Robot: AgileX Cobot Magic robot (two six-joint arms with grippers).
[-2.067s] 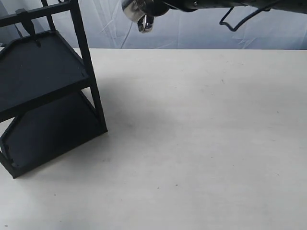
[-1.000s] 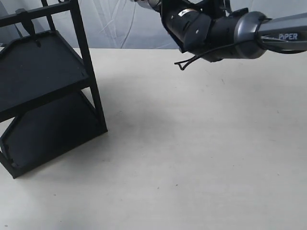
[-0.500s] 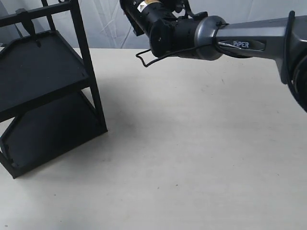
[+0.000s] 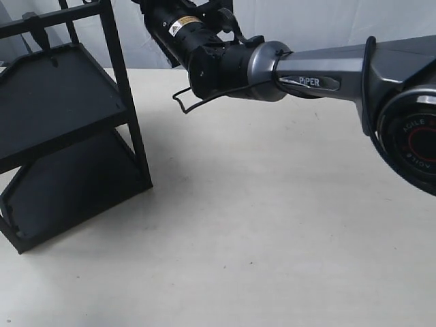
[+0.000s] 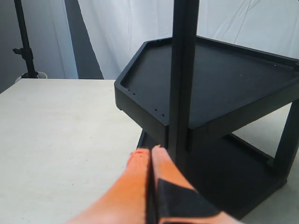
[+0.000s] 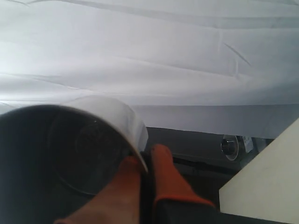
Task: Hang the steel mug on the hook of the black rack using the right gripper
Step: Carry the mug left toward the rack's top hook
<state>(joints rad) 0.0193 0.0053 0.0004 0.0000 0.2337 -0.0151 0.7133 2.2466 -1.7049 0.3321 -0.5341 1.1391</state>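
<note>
The black rack (image 4: 61, 129) stands on the table at the left, its top bar running out of the upper edge, with a small hook-like piece (image 4: 36, 33) below that bar. My right arm (image 4: 238, 58) reaches across from the right toward the rack's top, and its fingertips lie above the exterior view's upper edge. In the right wrist view the right gripper (image 6: 147, 156) is shut on the rim of the steel mug (image 6: 70, 144), one finger inside and one outside. My left gripper (image 5: 150, 151) is shut and empty, close beside a post of the rack (image 5: 182, 79).
The pale table (image 4: 272, 218) spreads to the right of the rack. A black cable loop (image 4: 185, 102) hangs under the right arm. A white curtain (image 6: 149, 56) forms the backdrop. A dark stand (image 5: 23, 42) rises beyond the table in the left wrist view.
The right arm has swung left and forward toward the rack's top. The mug, seen at the upper edge earlier, has passed out of the exterior view. The rack has not moved.
</note>
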